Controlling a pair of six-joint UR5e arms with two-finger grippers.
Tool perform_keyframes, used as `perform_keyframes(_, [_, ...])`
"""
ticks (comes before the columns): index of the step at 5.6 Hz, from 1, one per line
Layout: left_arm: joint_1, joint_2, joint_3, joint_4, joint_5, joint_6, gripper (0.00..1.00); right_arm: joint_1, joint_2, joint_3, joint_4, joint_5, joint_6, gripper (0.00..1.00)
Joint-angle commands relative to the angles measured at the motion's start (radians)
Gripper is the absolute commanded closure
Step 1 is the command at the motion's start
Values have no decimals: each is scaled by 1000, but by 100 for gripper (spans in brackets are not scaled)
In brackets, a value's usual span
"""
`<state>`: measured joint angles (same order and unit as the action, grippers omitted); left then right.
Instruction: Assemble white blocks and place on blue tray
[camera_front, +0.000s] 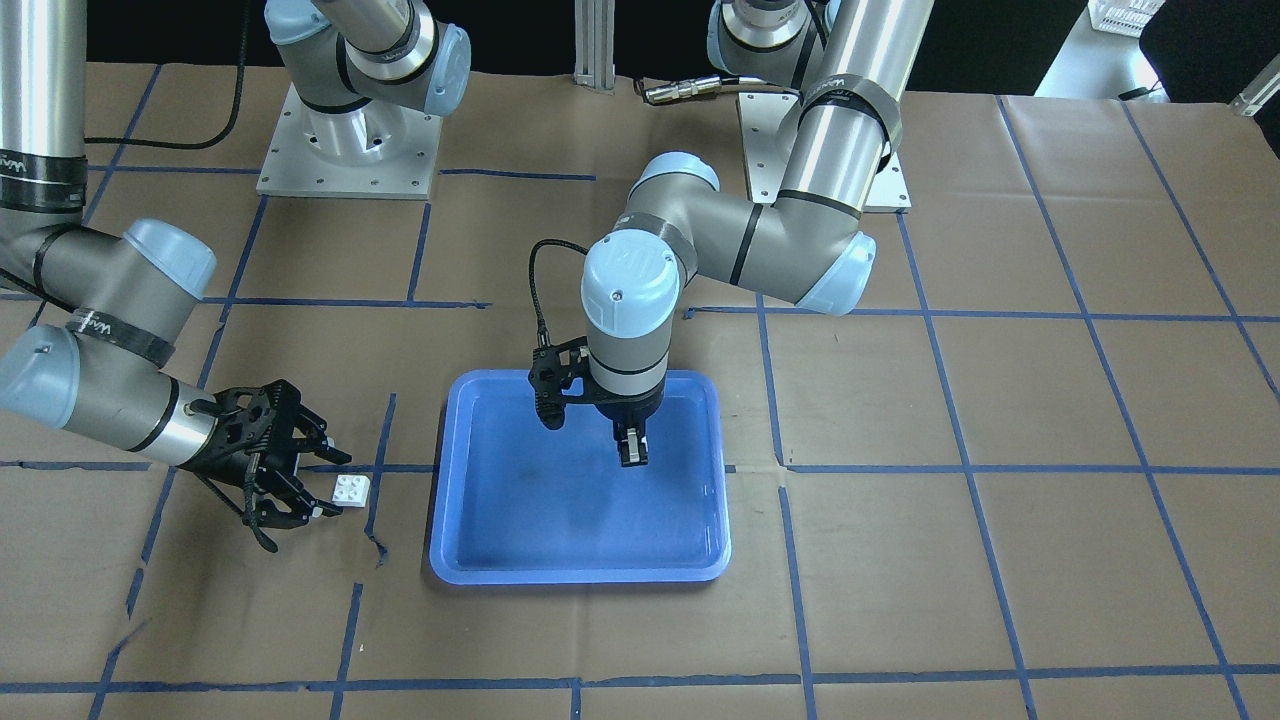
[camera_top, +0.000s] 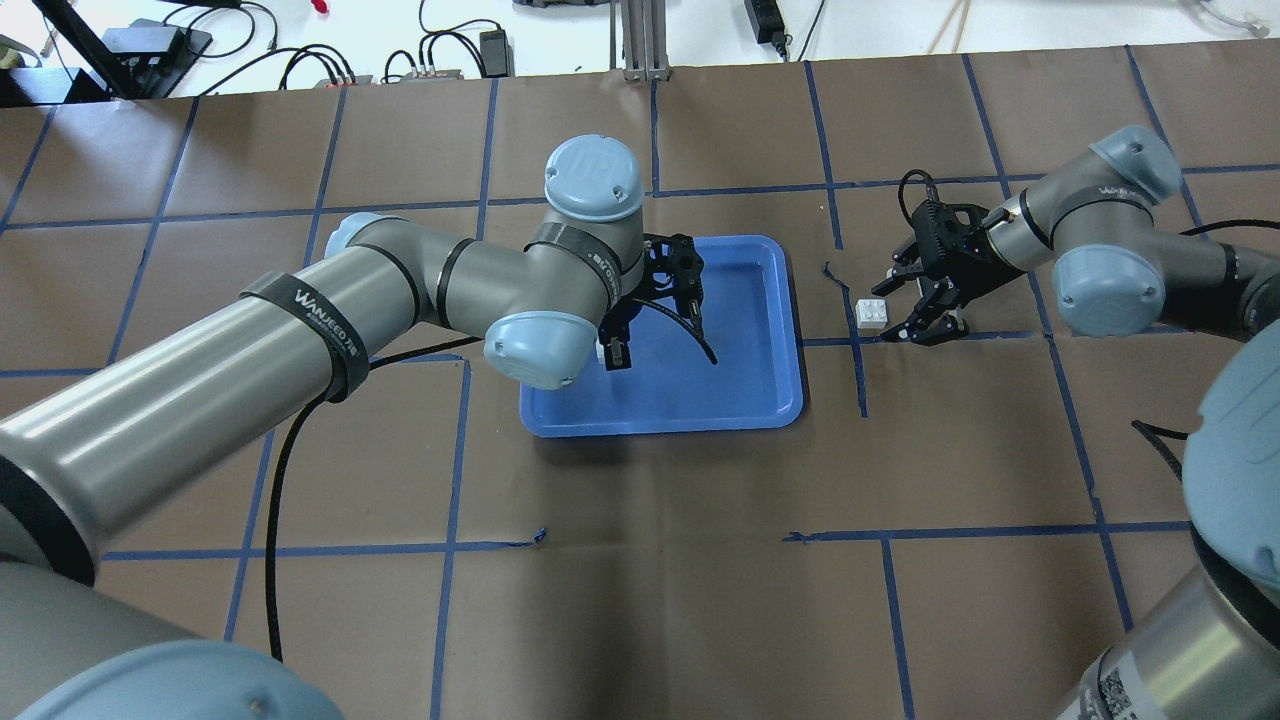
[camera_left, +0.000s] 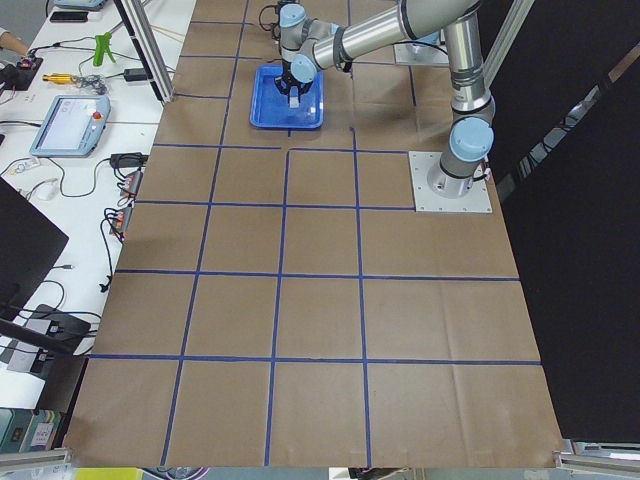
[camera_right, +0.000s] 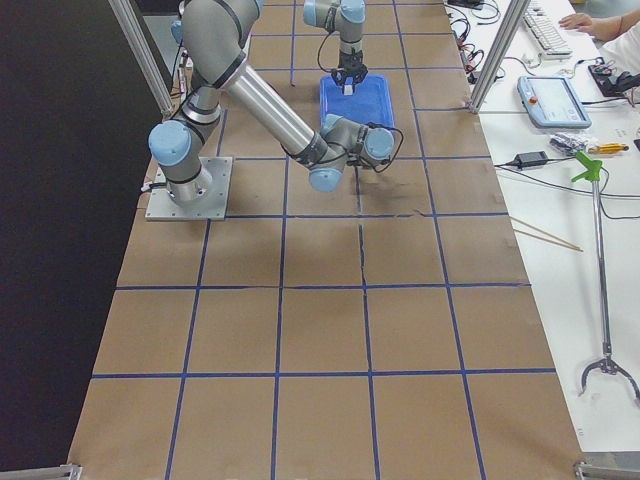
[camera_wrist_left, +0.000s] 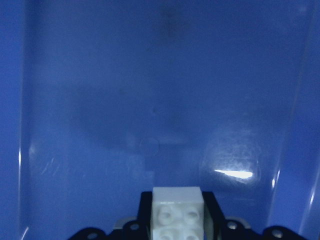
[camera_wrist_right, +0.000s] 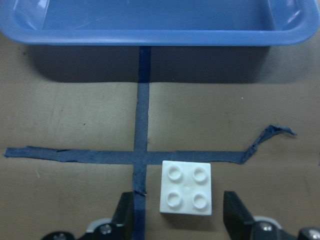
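My left gripper (camera_front: 630, 452) hangs over the blue tray (camera_front: 480, 562), pointing down, and is shut on a white block (camera_wrist_left: 177, 212). It is held above the tray floor (camera_wrist_left: 150, 100). The other white block (camera_front: 351, 489) lies studs up on the brown paper beside the tray, on a blue tape line. My right gripper (camera_front: 330, 483) is open and low at that block. In the right wrist view the block (camera_wrist_right: 185, 187) sits just ahead of the open fingers (camera_wrist_right: 237, 215), its near edge between them, with gaps on both sides. The tray rim (camera_wrist_right: 150, 31) lies beyond it.
The table is covered in brown paper with a grid of blue tape (camera_top: 860, 370). A torn tape end (camera_wrist_right: 270, 132) curls up near the loose block. The arm bases (camera_front: 345, 140) stand at the robot's edge of the table.
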<state>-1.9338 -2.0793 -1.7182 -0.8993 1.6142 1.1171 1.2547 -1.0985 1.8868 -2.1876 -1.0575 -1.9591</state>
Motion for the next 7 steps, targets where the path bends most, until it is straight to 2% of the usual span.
perform_keyframes(1, [-23,-59,11,77,6,6,100,0,-1,-2,-4,-2,-3,59])
perform_keyframes(2, [-24,-65,12,80,7,6,100,0,-1,-2,-4,-2,-4,71])
perform_keyframes(3, [-25,-62,9,77,1,6,26,0,-3,-3,-4,-2,-4,80])
perform_keyframes(4, [-25,-53,6,71,6,3,14,0,-7,-9,-4,-2,-1,83])
perform_keyframes(5, [-27,-23,8,44,6,-5,13,-1,-12,-15,-4,-1,3,83])
perform_keyframes(7, [-24,135,32,-190,9,-23,13,11,-49,-93,41,-5,25,84])
